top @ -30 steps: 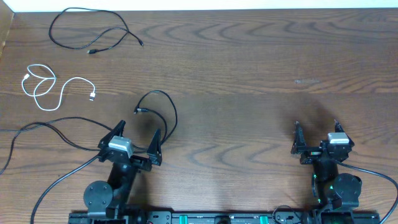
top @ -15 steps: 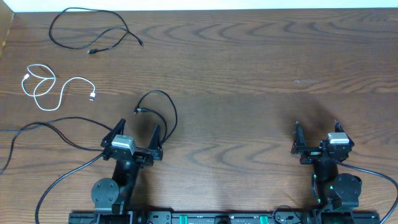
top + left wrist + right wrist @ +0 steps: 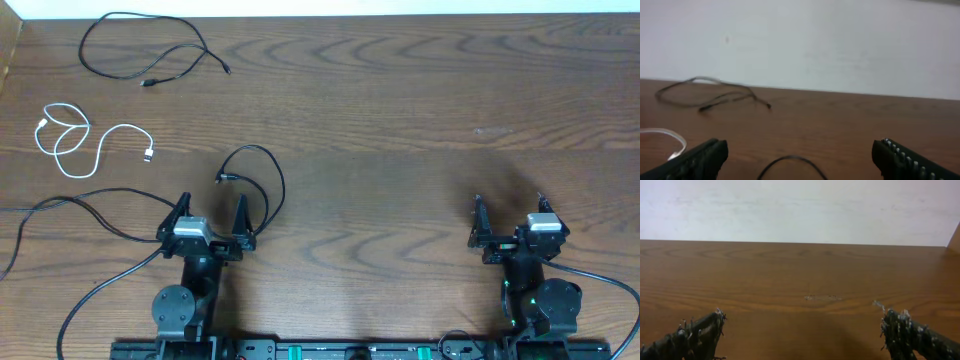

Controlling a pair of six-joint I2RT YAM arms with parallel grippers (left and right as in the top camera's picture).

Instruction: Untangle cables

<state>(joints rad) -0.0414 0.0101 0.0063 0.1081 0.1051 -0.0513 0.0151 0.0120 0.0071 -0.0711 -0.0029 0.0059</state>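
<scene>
I am holding my left claw (image 3: 212,208) spread wide, gripping nothing. The long black cable (image 3: 252,148) is looping just ahead of it, running down beside its right finger. The white cable (image 3: 148,153) is lying farther ahead-left, the short black cable (image 3: 205,45) beyond that. My right claw (image 3: 508,205) is gaping too, empty, well apart from all three.

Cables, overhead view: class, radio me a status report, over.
Left gripper open, right gripper open, both empty. Far black cable, white cable, near black cable lie apart, uncrossed. Nothing in the way.
</scene>
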